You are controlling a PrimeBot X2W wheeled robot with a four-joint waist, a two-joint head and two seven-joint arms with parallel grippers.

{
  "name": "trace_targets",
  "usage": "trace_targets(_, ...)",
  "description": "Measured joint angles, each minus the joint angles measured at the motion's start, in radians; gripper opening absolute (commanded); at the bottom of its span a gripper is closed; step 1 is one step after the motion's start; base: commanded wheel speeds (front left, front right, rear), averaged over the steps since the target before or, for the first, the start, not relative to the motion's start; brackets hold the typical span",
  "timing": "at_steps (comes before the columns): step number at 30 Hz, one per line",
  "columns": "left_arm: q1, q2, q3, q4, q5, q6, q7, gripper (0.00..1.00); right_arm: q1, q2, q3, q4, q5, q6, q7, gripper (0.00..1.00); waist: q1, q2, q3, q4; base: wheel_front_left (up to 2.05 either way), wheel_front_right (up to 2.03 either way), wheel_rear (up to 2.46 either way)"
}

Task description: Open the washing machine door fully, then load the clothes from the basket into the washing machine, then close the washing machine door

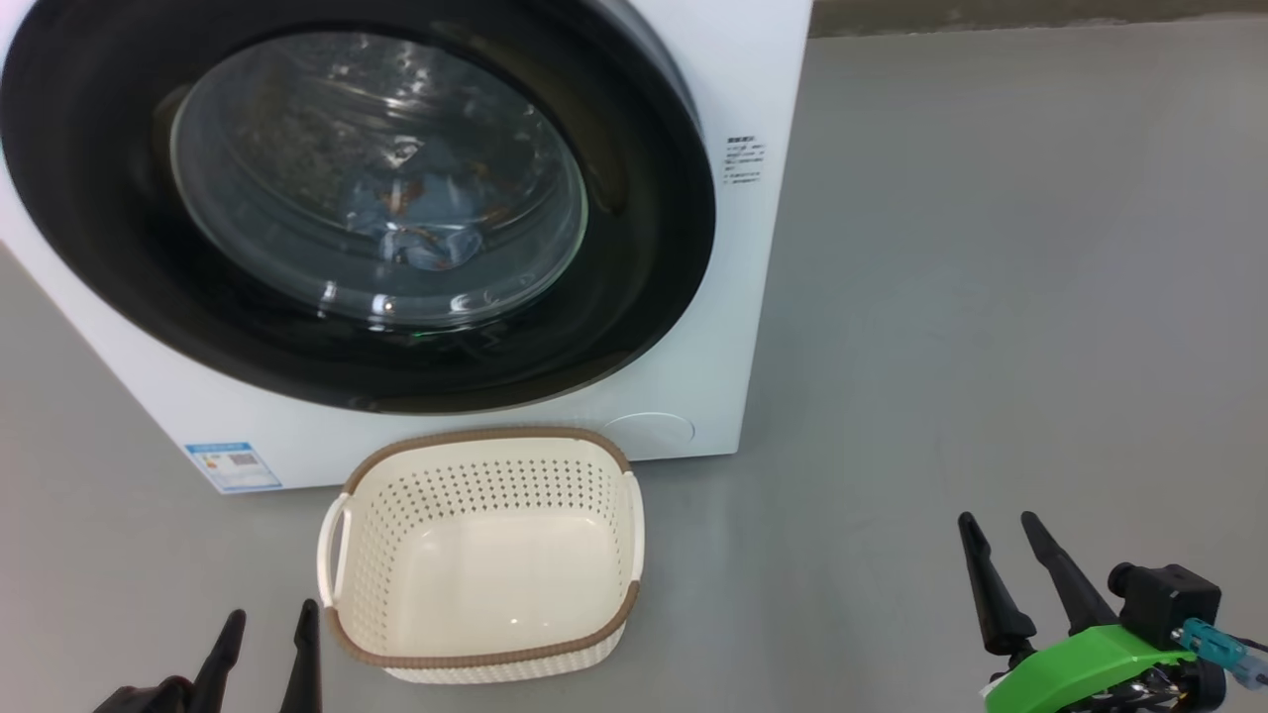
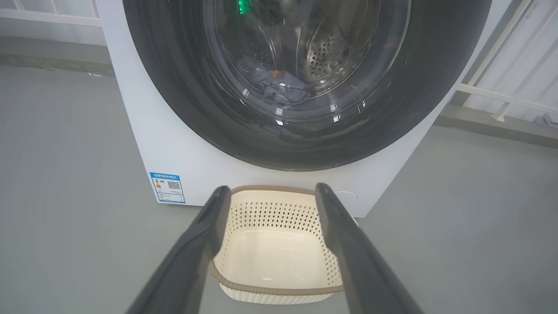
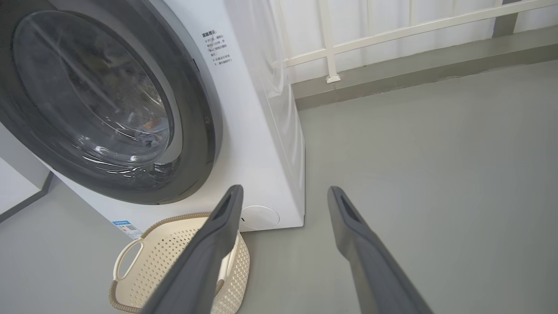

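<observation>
Nearby — perforated cream basket [image 1: 475,490], glossy round door [image 1: 357,198]

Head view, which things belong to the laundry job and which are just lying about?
Job: washing machine; its shut door; clothes behind the glass; empty basket; left gripper and right gripper, both open.
Just there: blue label sticker; round white cover; wall base.
</observation>
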Motion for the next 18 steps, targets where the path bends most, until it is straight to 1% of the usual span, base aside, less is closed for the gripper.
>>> trace_targets(7,0.008,0.000,0.008,0.001,0.005,0.000,0.000,1.00,0.010,-0.003,-0.027,-0.007,-0.004,0.000,0.000,1.00,0.0000,0.0000,-0.015,-0.029,0.00,0.00,0.00)
trace_targets(18,0.008,-0.002,0.031,0.000,0.036,0.000,0.000,1.00,0.014,0.000,-0.031,-0.015,-0.007,0.000,0.000,1.00,0.0000,0.0000,-0.012,-0.028,0.00,0.00,0.00)
